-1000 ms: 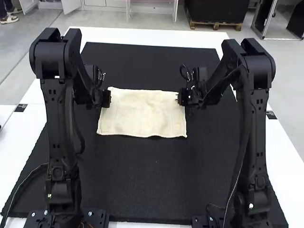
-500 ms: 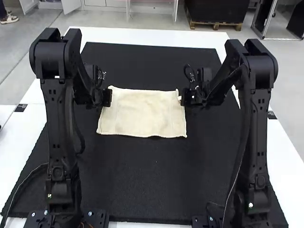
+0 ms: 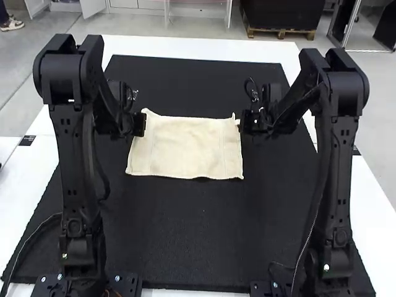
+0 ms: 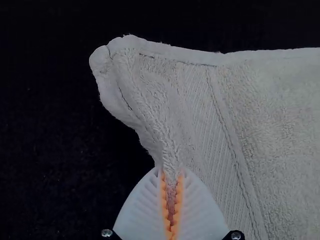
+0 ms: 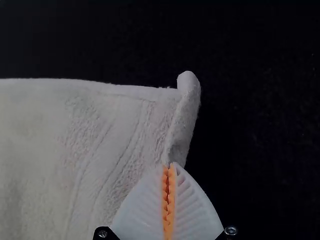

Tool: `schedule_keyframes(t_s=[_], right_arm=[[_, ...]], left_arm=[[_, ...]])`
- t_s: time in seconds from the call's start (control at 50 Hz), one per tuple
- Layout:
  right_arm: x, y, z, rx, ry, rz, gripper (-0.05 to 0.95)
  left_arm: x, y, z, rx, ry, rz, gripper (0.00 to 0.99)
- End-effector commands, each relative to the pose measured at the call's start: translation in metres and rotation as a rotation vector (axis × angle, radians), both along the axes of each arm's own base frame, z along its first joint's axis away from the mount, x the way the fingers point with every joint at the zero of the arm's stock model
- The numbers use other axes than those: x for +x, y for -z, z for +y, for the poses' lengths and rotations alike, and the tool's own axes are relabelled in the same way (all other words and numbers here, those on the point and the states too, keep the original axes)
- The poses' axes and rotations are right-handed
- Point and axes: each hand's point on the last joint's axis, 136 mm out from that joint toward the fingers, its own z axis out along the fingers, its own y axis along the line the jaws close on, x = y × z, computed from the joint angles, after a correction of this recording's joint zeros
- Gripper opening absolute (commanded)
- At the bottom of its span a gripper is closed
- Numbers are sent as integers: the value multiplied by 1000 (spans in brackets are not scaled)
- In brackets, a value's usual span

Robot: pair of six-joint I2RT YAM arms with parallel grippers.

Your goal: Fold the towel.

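Note:
The cream towel [image 3: 185, 147] lies spread as a wide rectangle on the black mat, its two far corners slightly raised. My left gripper [image 3: 141, 124] is at its left edge near the far corner; in the left wrist view this gripper [image 4: 171, 187] is shut on the pinched edge of the towel [image 4: 280, 130]. At the right edge near the other far corner is my right gripper [image 3: 242, 122]. In the right wrist view the right gripper [image 5: 169, 175] is shut on the rolled side edge of the towel [image 5: 50, 150].
A large black mat [image 3: 185, 241] covers the middle of the white table [image 3: 185, 44]. Both arms stand at the near side, one on each side of the mat.
My right gripper has risen a little, and the towel's far right corner now stands up slightly. The left gripper has stayed nearly in place.

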Motion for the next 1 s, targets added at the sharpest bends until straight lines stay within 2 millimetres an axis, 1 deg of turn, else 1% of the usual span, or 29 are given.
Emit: schedule_keyframes(t_s=[0.0, 0.06, 0.24, 0.44, 0.56, 0.74, 0.98], right_arm=[[1, -30, -3, 28, -3, -47, -20], [-1, -36, -3, 31, -2, -57, -20], [-6, -48, -4, 40, -5, -70, -20], [-11, -66, -19, 52, 13, -93, -20], [-20, -67, -25, 61, 11, -72, -20], [-32, -72, -29, 71, 3, -67, -20], [-48, -76, -30, 88, -23, -36, -18]], left_arm=[[1, -21, -1, -25, 16, -37, 21], [-1, -25, -2, -31, 19, -41, 21], [-7, -34, -4, -41, 21, -44, 20], [-20, -40, -9, -50, 40, -34, 20], [-29, -42, -10, -47, 42, -32, 20], [-43, -48, -11, -46, 42, -38, 21], [-56, -64, -12, -42, 41, -69, 21]])
